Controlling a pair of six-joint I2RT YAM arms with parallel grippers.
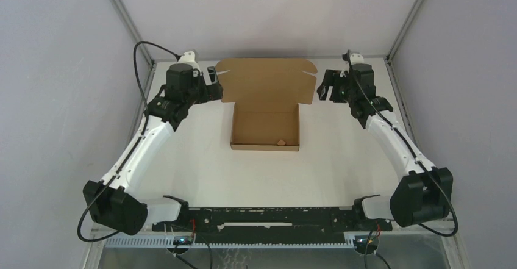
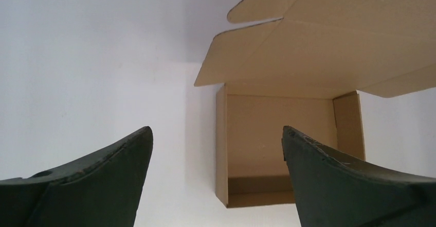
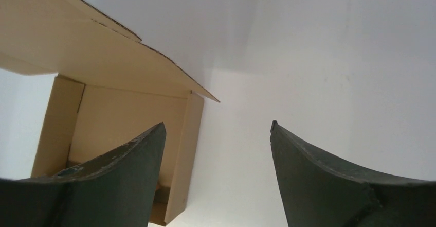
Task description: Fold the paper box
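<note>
The brown paper box (image 1: 266,127) sits mid-table, its tray walls standing and its wide lid (image 1: 267,80) raised at the back with side flaps spread. My left gripper (image 1: 214,85) is open and empty just left of the lid's left edge. My right gripper (image 1: 324,86) is open and empty just right of the lid's right edge. The left wrist view shows the box's tray (image 2: 277,134) and the lid (image 2: 319,47) above it, between my open fingers. The right wrist view shows the box's right wall (image 3: 187,150) and the lid (image 3: 77,47) beside my left finger.
A tiny brown cardboard scrap (image 1: 281,141) lies inside the tray near its front right. The white table (image 1: 341,171) is ringed by grey enclosure walls and metal posts at the back corners. The arm bases and a black rail (image 1: 268,217) run along the near edge.
</note>
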